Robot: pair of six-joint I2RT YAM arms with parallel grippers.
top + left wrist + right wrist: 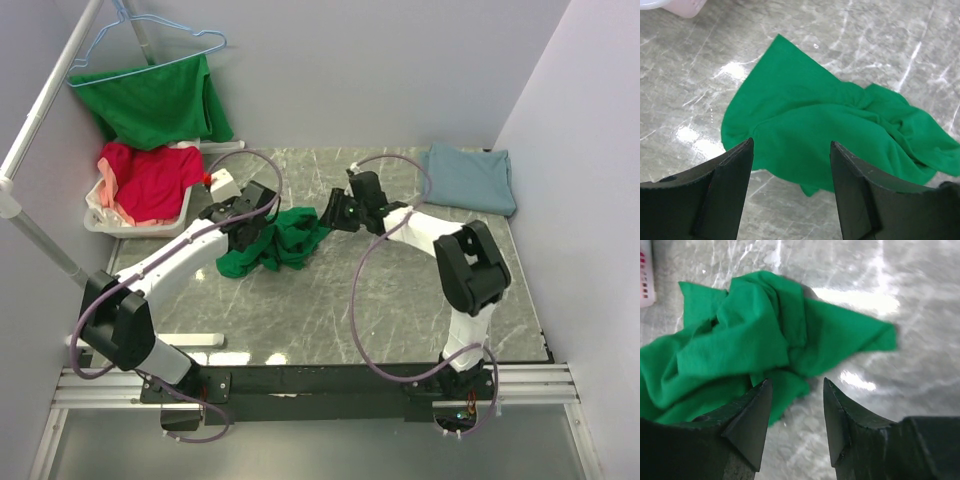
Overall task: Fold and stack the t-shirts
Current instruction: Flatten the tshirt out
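A bright green t-shirt (278, 240) lies crumpled in a heap on the marble table between both arms. My left gripper (250, 228) hovers at the shirt's left side. In the left wrist view its jaws (791, 145) stand open above the green t-shirt (830, 125) with nothing between them. My right gripper (335, 212) sits at the shirt's right edge. It is open (797, 382), and a fold of the green t-shirt (740, 340) lies just by its left fingertip (762, 390). A blue-grey t-shirt (470, 177) lies folded at the back right.
A white basket (100, 222) at the back left holds a red t-shirt (150, 178) over pink cloth. Another green t-shirt (160, 100) hangs from a blue hanger (150, 45) on a white rail. The small white box (222, 184) by the basket is the camera on my left arm. Walls close in left, back and right.
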